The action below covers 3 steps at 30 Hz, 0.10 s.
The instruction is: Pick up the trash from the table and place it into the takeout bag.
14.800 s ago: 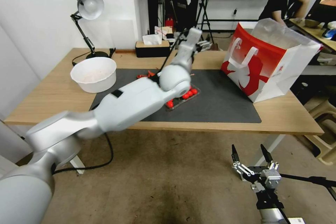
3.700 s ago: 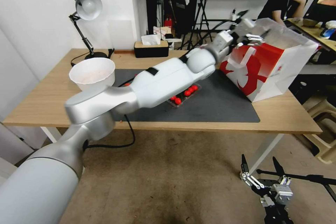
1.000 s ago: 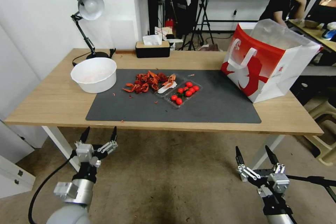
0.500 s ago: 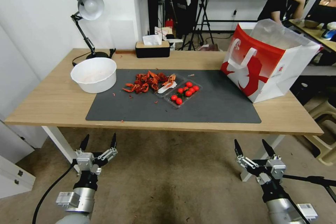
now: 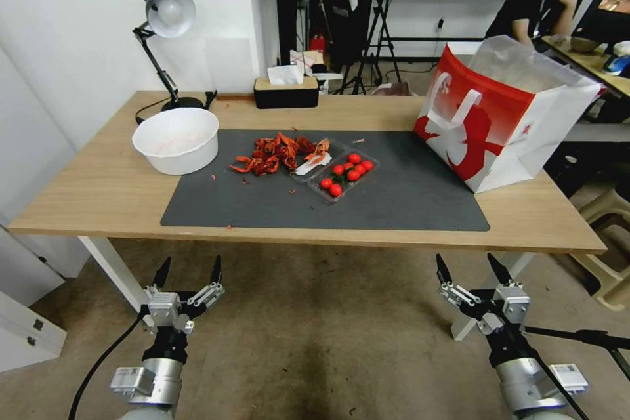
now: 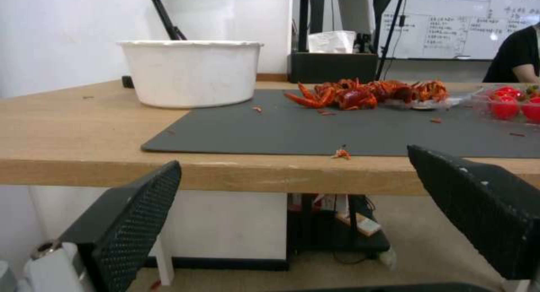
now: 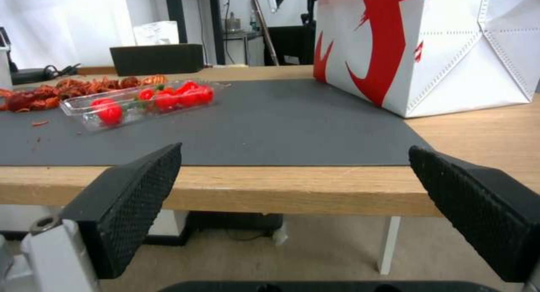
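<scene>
On the table (image 5: pixel 98 190), the dark mat (image 5: pixel 407 200) holds the trash: a pile of red crayfish shells (image 5: pixel 279 149) (image 6: pixel 360 91) and a clear tray of cherry tomatoes (image 5: pixel 346 174) (image 7: pixel 141 104). A white bowl (image 5: pixel 175 139) (image 6: pixel 191 72) stands at the mat's left end. The red and white takeout bag (image 5: pixel 505 111) (image 7: pixel 427 47) stands upright at the right end, its mouth open. Both grippers hang below the table's front edge with nothing between their fingers. My left gripper (image 5: pixel 189 264) (image 6: pixel 292 161) is open, and my right gripper (image 5: pixel 464 260) (image 7: pixel 295 150) is open too.
A desk lamp (image 5: pixel 164 13) stands at the back left corner and a black tissue box (image 5: pixel 286 92) at the back middle. Small red scraps (image 6: pixel 341 153) lie near the mat's front edge. The table's white legs (image 5: pixel 115 269) stand on bare floor beside the grippers.
The left arm, which reached over the mat and then to the bag's mouth, has drawn back below the table edge. In the last second the right gripper barely moved.
</scene>
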Tool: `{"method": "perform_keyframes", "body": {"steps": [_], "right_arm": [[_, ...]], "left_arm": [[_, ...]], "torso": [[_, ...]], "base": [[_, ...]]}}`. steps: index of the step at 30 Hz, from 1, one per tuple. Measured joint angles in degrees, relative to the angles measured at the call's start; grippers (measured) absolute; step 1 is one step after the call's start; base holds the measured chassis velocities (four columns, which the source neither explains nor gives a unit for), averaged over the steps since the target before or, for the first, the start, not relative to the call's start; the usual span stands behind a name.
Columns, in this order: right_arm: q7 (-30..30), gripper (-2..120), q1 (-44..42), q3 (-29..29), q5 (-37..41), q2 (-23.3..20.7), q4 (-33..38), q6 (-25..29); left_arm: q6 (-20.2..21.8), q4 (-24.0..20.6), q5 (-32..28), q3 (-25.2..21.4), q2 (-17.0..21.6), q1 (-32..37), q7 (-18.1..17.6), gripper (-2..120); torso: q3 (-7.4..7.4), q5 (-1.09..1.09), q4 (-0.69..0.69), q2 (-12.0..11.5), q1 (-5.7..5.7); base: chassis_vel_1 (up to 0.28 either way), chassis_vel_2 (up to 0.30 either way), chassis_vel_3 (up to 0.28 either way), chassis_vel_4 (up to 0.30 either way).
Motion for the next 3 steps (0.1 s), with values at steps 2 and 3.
{"method": "perform_keyframes", "body": {"steps": [2,3], "right_arm": [[0.0,100,0.0,0.0,0.0,0.0,0.0,0.0],[0.0,100,0.0,0.0,0.0,0.0,0.0,0.0]], "left_arm": [[0.0,0.0,0.0,0.0,0.0,0.0,0.0,100],[0.0,0.0,0.0,0.0,0.0,0.0,0.0,100]], "torso": [[0.00,0.00,0.00,0.0,0.00],[0.00,0.00,0.00,0.0,0.00]], "base": [[0.000,0.000,0.000,0.000],[0.000,0.000,0.000,0.000]]}}
